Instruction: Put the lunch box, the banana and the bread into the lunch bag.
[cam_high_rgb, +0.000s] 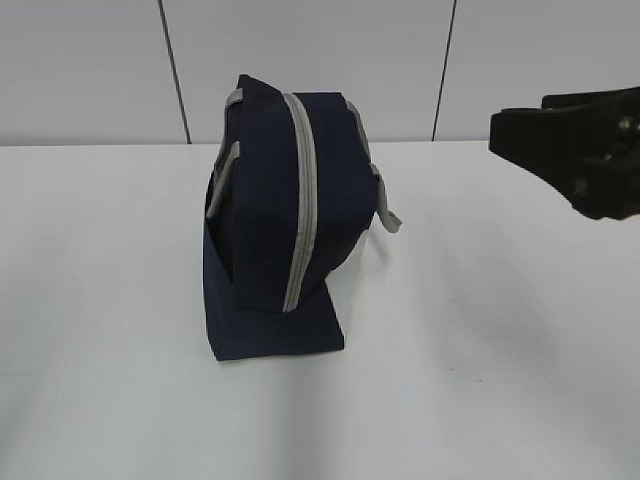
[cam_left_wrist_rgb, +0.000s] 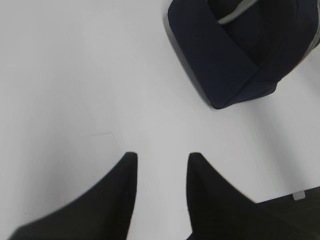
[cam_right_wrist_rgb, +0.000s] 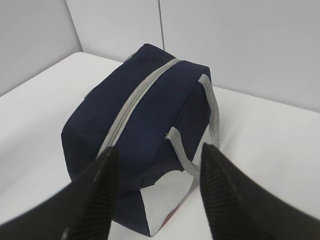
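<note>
Looking through the exterior view, I am seeing the lunch bag standing upright a little left of the frame's centre on the white surface, its grey zipper running closed down the end that is facing the camera and a grey strap handle drooping off its right side. At the right edge of that frame, in the upper part, the right pincer is hanging above the surface, well apart from the bag, though from this angle I cannot tell how its jaws are standing. The right wrist view is settling that for me: the right pincer is showing its two dark fingers spread apart in the lower part of the frame, empty, with the bag sitting beyond and between them and a white lower side panel showing near the bottom. In the left wrist view, the left pincer is sitting at the bottom of the frame with its fingers parted and nothing between them, over bare surface, while one corner of the bag is filling the upper right of the frame, apart from that pincer. I am not finding the lunch box, the banana or the bread in any of the three views.
</note>
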